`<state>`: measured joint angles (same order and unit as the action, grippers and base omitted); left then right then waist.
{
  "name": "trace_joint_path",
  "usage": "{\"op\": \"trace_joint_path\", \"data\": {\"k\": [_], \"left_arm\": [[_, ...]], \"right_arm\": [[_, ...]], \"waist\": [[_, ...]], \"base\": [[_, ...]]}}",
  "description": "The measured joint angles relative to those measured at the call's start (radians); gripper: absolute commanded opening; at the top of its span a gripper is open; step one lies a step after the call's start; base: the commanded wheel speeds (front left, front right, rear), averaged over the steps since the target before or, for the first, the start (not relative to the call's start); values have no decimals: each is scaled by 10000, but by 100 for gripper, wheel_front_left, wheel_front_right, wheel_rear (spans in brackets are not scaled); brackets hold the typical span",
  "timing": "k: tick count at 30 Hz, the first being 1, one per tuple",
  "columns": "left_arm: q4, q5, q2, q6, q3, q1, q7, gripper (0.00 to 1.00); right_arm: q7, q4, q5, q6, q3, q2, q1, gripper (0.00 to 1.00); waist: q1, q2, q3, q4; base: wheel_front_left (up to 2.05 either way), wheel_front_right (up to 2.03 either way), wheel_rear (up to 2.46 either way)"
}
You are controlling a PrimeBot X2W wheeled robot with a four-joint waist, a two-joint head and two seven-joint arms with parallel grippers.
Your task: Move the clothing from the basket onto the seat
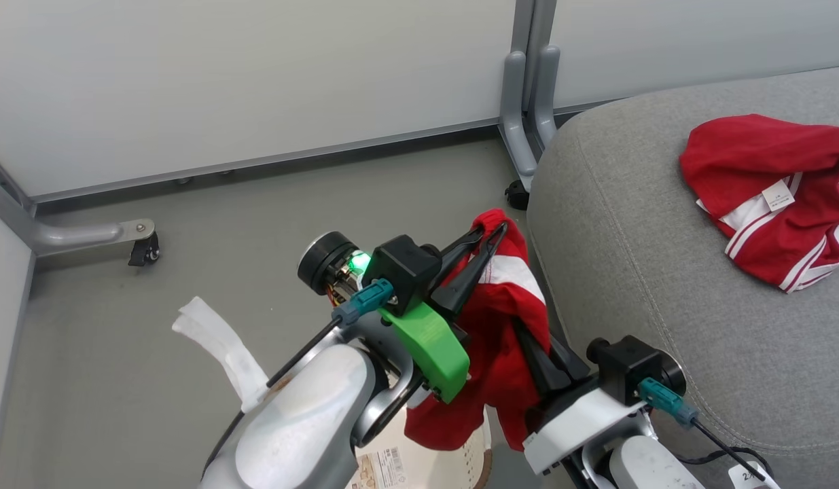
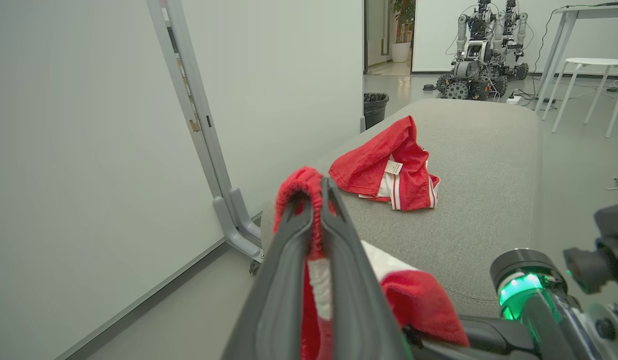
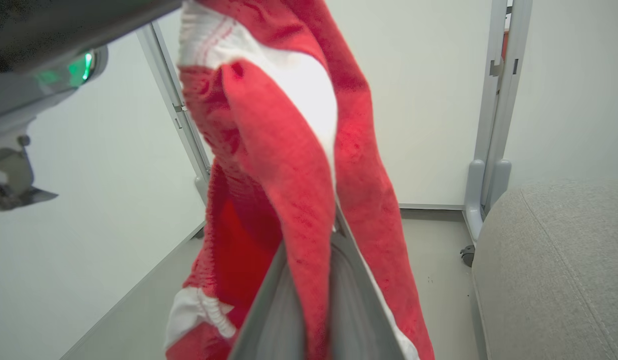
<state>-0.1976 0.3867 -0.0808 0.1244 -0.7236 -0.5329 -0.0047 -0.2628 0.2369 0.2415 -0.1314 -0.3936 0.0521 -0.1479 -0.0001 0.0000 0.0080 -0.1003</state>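
A red garment with white trim (image 1: 501,319) hangs in the air between both grippers, above the off-white perforated basket (image 1: 468,459) at the bottom edge. My left gripper (image 1: 490,234) is shut on the garment's top fold; in the left wrist view the left gripper (image 2: 316,190) pinches the red hem. My right gripper (image 1: 528,339) is shut on the cloth lower down, and the red garment (image 3: 288,165) drapes over the right gripper (image 3: 319,240). The second red garment (image 1: 765,190) lies crumpled on the light grey seat (image 1: 636,224), which stands just right of the grippers.
A white strip on my left arm sticks out at the lower left. White partition panels stand behind on grey feet (image 1: 521,122), one with a caster (image 1: 144,251). Beyond the seat (image 2: 489,165) are a black bin (image 2: 375,107), other robots (image 2: 476,50) and a white stool (image 2: 596,65).
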Motion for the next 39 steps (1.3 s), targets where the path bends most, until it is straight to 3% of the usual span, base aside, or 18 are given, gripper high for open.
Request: {"op": "trace_joint_path", "data": {"k": [25,26,27,28,39], "left_arm": [[-305,775,-291,33,-48,-59,-454,0],[-311,790,-305,33,-46,-61,-468,18],[-330,780,-349,21,-65,-66,-462,49],[-343,713,-393,-17,-102,-70,-451,100],[-359,901,-688,-113,10,146,-491,100]], "right_arm": [[0,-234,-125,-2,744,159,333,0],[0,-251,-119,-2,763,155,333,0],[0,-265,-111,-2,777,151,333,0],[0,-268,-102,-2,779,148,333,0],[0,-359,-171,0,1277,146,410,0]], "waist": [[0,0,184,-92],[0,0,183,-95],[0,0,179,-100],[0,0,175,-105],[0,0,117,-187]], "base": [[0,0,0],[0,0,0],[0,0,0],[0,0,0],[0,0,0]]}}
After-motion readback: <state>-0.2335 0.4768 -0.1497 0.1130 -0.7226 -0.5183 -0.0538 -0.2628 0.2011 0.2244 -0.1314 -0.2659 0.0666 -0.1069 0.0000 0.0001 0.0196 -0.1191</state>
